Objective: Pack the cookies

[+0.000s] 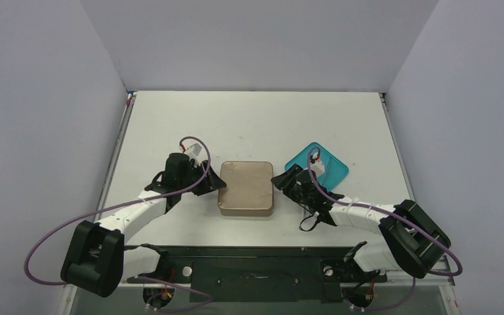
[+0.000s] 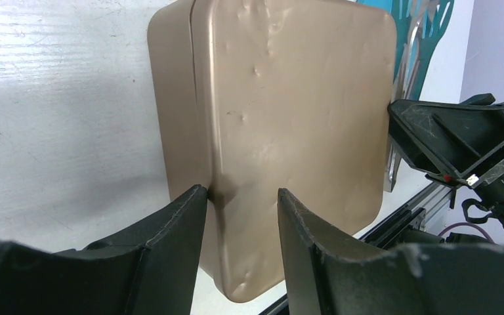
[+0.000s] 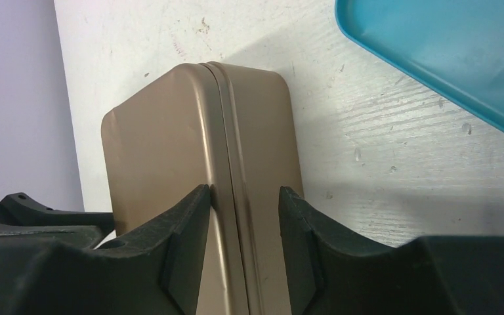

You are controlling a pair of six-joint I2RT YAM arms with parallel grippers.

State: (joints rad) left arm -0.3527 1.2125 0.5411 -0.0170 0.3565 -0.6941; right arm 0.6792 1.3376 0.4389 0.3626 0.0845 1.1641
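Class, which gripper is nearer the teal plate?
Right. The right gripper is at the right edge of the tin, beside the teal plate; the left gripper is at its left edge, the whole tin between.

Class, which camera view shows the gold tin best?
Top external: the whole tin sits in frame. Left wrist shows its dented lid up close, cropped; right wrist shows only part of the lid, one side and the seam.

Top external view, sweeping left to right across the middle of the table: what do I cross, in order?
left gripper → gold-brown tin → right gripper → teal plate
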